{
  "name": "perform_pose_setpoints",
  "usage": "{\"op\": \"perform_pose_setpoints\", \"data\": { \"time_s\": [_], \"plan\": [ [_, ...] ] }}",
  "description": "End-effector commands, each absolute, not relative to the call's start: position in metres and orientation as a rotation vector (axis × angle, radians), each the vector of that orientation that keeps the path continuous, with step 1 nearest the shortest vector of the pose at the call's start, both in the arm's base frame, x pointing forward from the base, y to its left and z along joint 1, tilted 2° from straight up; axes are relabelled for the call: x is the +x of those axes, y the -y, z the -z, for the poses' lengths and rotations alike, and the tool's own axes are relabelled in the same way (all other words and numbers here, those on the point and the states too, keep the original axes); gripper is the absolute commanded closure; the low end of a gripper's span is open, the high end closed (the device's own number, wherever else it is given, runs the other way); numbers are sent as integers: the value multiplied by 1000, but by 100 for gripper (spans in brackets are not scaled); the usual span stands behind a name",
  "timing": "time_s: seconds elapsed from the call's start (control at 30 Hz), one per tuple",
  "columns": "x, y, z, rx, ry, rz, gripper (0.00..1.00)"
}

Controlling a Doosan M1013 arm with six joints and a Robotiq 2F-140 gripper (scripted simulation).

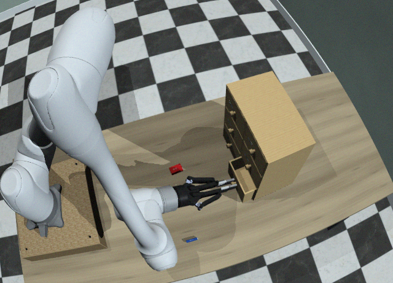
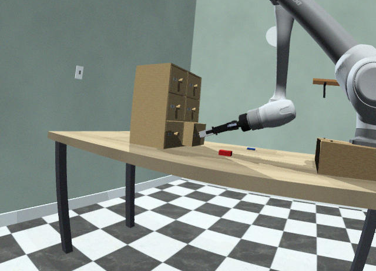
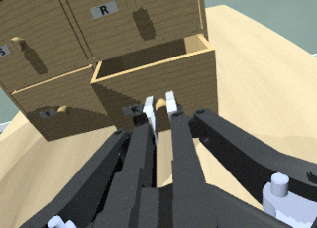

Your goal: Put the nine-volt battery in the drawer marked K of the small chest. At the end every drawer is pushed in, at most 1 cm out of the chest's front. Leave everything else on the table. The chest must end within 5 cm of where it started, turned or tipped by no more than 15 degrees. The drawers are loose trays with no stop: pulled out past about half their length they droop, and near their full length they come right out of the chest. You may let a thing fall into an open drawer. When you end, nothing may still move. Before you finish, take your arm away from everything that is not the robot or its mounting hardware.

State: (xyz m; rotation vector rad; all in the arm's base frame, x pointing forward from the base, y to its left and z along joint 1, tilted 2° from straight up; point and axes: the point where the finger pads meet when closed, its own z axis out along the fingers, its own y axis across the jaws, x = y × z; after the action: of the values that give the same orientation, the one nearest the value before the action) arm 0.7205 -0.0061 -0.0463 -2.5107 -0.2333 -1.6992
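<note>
While the arm is reaching low across the table, the gripper is standing nearly closed, its two fingers pinching the small knob of one bottom-row drawer. That drawer is sitting partly out of the chest, its tray open to the top view and showing nothing inside. Its label is hiding behind the fingers in the wrist view, so I cannot tell its letter; the drawer directly above is reading R. By its shape, the nine-volt battery is appearing as a short red block with squared edges, lying flat on the table between the arm's base and the chest, just beside the gripper's linkage in the top view and apart from it. It is resting well short of the open drawer. Count: one chest, six drawers in two columns of three, five of them sitting flush and one pulled out; one knob per drawer front. One red block. One small thin blue item is lying nearer the table's front edge, well apart from the battery. One wooden mounting block is carrying the arm at the table's end.
</note>
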Motion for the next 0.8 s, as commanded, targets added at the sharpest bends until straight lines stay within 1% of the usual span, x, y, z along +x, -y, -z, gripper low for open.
{"op": "perform_pose_setpoints", "data": {
  "time_s": [0.0, 0.77],
  "plan": [
    [710, 8, 47, -2515, 234, 1695, 92],
    [702, 10, 46, -2515, 234, 1695, 92]
  ]
}}
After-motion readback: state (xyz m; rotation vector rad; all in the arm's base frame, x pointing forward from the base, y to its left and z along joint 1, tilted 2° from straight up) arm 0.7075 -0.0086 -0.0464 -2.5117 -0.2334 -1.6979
